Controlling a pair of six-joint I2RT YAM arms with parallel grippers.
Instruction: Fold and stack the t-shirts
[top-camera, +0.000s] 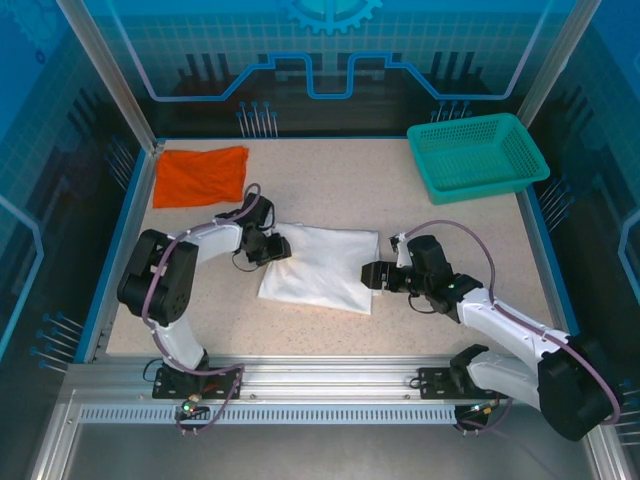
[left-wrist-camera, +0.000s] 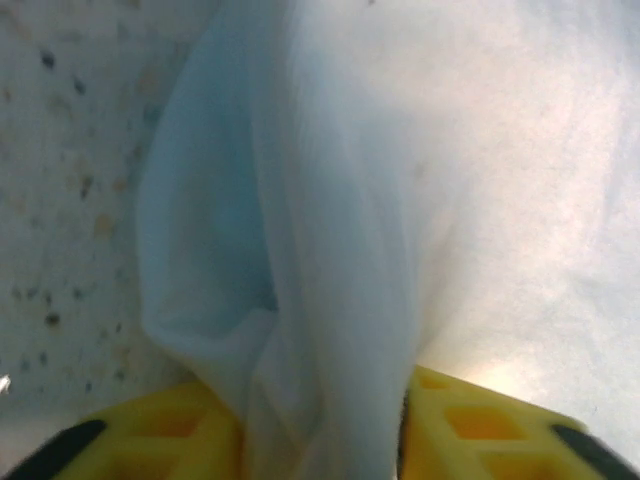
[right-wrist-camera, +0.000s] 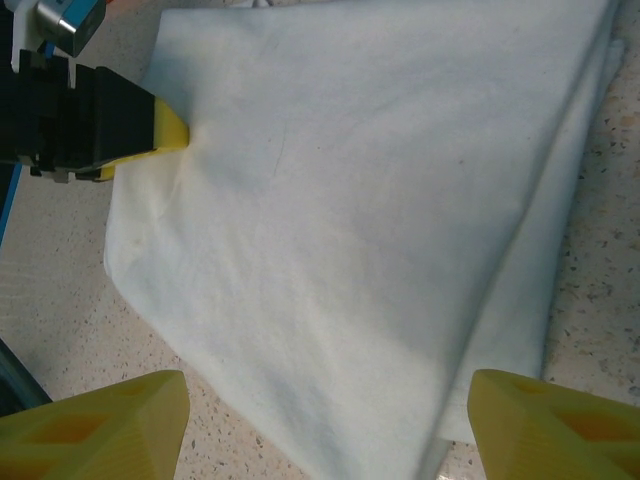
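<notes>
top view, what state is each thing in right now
white t-shirt: folded, flat mid-table, left edge pinched
orange-red t-shirt: loosely folded, far left corner
basket: upright, empty, far right corner
left tool: shut on white t-shirt
right tool: open, at the shirt's right edge

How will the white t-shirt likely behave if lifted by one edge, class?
Probably floppy: the white t-shirt bunches into soft folds in the left pincer. Likely light: it lies in thin, flat layers on the table.
</notes>
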